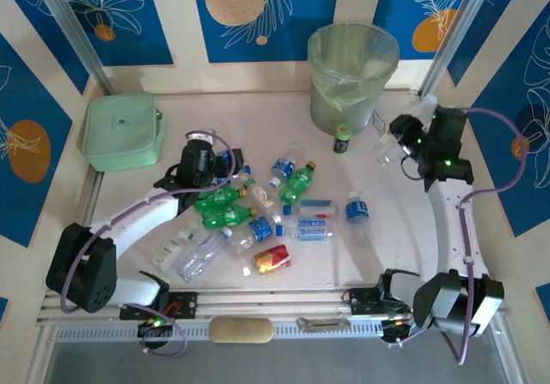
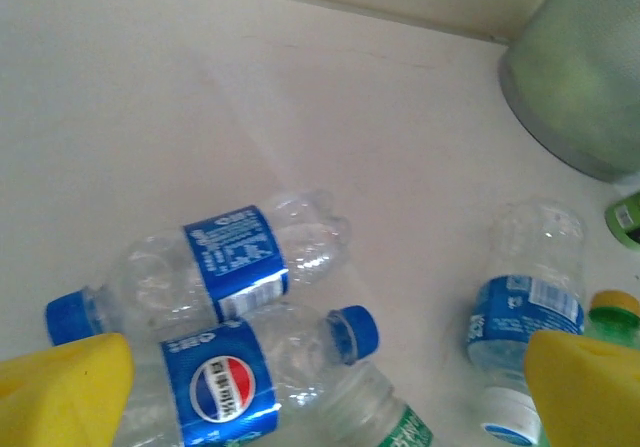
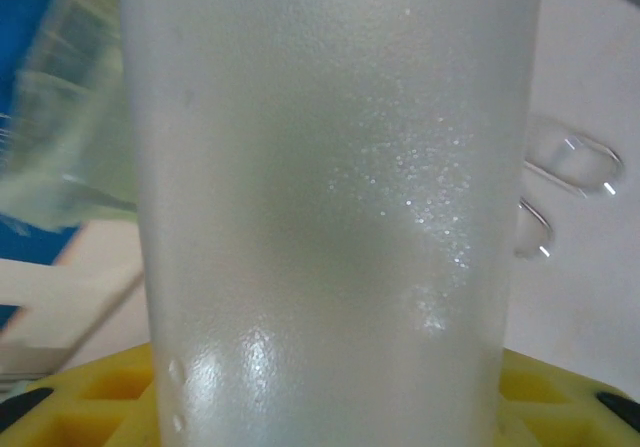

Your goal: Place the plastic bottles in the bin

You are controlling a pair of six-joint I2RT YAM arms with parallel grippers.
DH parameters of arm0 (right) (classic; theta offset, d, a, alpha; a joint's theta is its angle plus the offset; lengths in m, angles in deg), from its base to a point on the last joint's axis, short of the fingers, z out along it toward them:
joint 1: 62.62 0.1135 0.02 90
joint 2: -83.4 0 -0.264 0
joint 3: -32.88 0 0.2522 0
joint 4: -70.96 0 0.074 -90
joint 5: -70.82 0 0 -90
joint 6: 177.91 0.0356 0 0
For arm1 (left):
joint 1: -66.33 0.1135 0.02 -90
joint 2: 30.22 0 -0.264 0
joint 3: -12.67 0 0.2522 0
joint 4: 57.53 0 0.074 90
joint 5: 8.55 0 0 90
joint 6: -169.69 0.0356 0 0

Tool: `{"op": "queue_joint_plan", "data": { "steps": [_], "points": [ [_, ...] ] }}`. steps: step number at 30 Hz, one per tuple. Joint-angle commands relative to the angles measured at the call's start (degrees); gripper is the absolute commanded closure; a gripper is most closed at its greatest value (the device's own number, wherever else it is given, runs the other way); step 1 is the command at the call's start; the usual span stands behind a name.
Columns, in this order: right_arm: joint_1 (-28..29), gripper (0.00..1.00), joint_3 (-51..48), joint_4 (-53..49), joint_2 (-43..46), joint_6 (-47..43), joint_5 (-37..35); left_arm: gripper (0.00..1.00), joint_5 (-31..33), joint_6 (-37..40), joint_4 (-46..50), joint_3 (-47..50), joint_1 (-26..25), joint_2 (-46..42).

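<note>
Right wrist, nearest: clear bottle (image 3: 330, 197) stands right against the lens, rising from between the yellow fingers (image 3: 90, 397) of the right end effector. We judge the fingers clamped on its wall.
Right wrist, behind: we see the pale green liner of the bin (image 3: 60, 167), blurred, to the left of the bottle.
Top external, right side: the right end effector (image 1: 402, 139) carries the clear bottle (image 1: 385, 148) just beside the bin's wall, on its right. It is not yet above the mouth.
Top external, progress: about a dozen plastic bottles (image 1: 284, 216) lie scattered across the middle of the desk (image 1: 412, 246). We cannot tell whether any lie inside the bin, so we judge most of the work left.
Top external, left side: the left end effector (image 1: 225, 159) hangs over the far-left edge of the pile, holding nothing.
Left wrist: the left end effector (image 2: 325, 397) has its fingers wide apart. A Pepsi-labelled bottle (image 2: 225, 387) and a blue-labelled bottle (image 2: 230, 262) lie on their sides between and just ahead of them, touching each other. The bin sits well apart at the upper right.
</note>
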Motion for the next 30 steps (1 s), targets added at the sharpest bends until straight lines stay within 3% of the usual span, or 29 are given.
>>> {"op": "queue_joint_plan", "data": {
  "steps": [1,15,21,26,30],
  "points": [
    [0.19,0.5,7.34,3.74,-2.52,-2.17,3.99,0.0,-2.23,-2.3,-1.94,2.29,2.34,-1.68],
    [9.21,0.5,44.85,11.68,-32.78,-10.55,0.27,0.0,-6.71,-5.05,-1.56,8.84,4.75,-6.47],
    [10.78,0.5,67.2,5.68,-50.17,-14.26,-0.77,0.0,-6.22,-3.81,-0.35,9.51,4.89,-8.05],
    [11.55,0.5,90.28,-5.42,-66.39,-16.24,-1.92,0.0,-5.88,-2.69,0.62,9.52,4.97,-8.46],
    [12.59,0.5,95.34,-8.17,-71.65,-18.59,-3.12,0.0,-5.61,-2.23,1.22,9.64,4.98,-8.8]
  ]
}}
